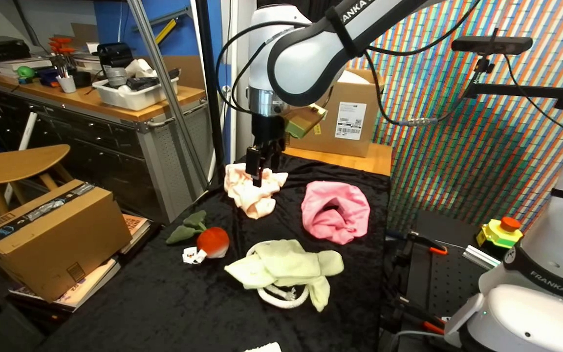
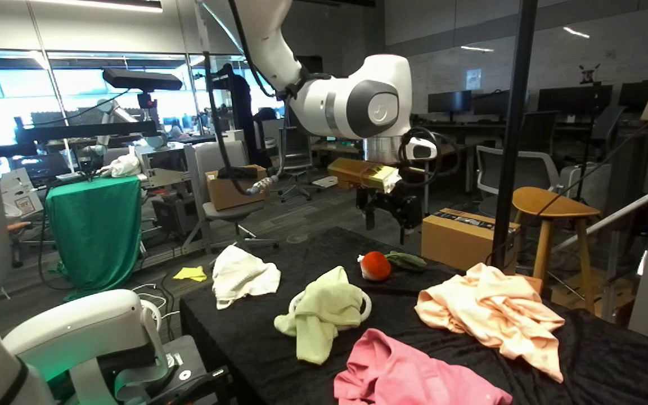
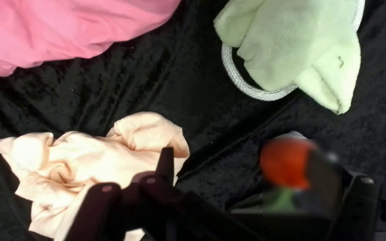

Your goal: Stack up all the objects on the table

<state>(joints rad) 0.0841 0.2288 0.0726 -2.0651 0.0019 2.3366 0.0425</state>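
Gripper hangs jaws-spread over black-draped table

A Franka arm holds its gripper in mid-air, fingers well apart. Objs. lie scattered below. Pale yellow-green cloth rests on the white cord ring, whose loop pokes out from under it – the only pair stacked. Nr. it, set slightly apart, sits the small red toy w/ green leaves & a white tag. Cream-peach cloth lies crumpled, well apart from the yellow-green one; in the wrist view a fingertip crosses in front of it, & the toy shows there only as a blur. Pink fabric piece lies bunched nr. the yellow-green cloth, w/ a dark hollow in its middle visible in an exterior view. White cloth lies nr. the table's edge, w/ the yellow-green cloth b/w it & the peach one. Past the table, in both exterior views: a cardboard box & a wooden stool. Nr. the arm's base, a yellow box w/ a red button shows in an exterior view.
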